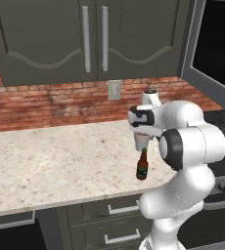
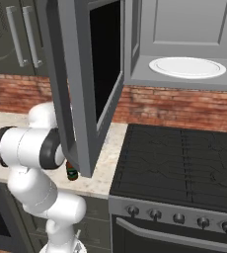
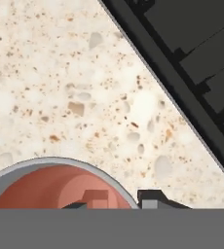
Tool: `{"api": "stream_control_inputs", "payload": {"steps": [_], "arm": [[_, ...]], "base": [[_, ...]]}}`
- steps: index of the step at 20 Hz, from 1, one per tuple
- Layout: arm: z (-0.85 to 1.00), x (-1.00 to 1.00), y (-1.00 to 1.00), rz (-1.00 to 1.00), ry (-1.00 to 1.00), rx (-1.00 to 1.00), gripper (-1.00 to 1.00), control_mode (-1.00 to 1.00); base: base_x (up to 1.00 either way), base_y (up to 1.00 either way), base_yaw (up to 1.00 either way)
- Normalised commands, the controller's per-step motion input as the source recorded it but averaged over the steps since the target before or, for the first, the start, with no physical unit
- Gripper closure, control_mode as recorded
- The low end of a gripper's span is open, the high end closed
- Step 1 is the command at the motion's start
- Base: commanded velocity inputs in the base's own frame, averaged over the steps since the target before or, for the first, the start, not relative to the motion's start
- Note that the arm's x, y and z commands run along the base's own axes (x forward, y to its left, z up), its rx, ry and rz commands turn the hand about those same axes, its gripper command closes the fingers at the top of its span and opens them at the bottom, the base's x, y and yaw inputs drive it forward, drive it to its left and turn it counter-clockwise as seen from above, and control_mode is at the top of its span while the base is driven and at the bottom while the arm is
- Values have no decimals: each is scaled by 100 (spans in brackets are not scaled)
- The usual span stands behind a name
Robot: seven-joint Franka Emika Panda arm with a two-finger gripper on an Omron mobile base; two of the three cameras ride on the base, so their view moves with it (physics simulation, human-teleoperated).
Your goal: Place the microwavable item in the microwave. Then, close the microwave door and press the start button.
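In the hand view, the microwavable item point(image 3: 41, 187), a greyish cup with reddish-brown contents, lies at the bottom on the speckled counter. My gripper point(image 3: 126, 199) is shut on its rim, one fingertip point(image 3: 97, 197) inside the cup and the other outside. From the left base view the hand point(image 1: 143, 122) points straight down at the counter's right end, partly hiding the cup. The microwave point(image 2: 184, 29) hangs over the stove, its white turntable plate point(image 2: 187, 67) bare. The microwave door point(image 2: 81, 84) stands swung wide open above my arm.
A brown green-labelled bottle point(image 1: 142, 166) stands just in front of the hand near the counter's front edge. The black stove point(image 2: 184, 158) adjoins the counter on the right. Dark cupboard doors point(image 1: 85, 39) and a brick wall point(image 1: 46, 105) lie behind.
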Motion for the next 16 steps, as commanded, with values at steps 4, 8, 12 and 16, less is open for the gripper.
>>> {"api": "stream_control_inputs", "payload": {"steps": [4,8,12,16], "arm": [[96,-21,19,-4,-18,-14,100,-100],[99,-47,34,-3,-9,-5,100,-100],[99,-80,21,-2,0,1,100,-100],[77,-100,12,-6,-6,1,100,-100]], "base": [[0,0,0],[0,0,0],[0,0,0],[0,0,0]]}}
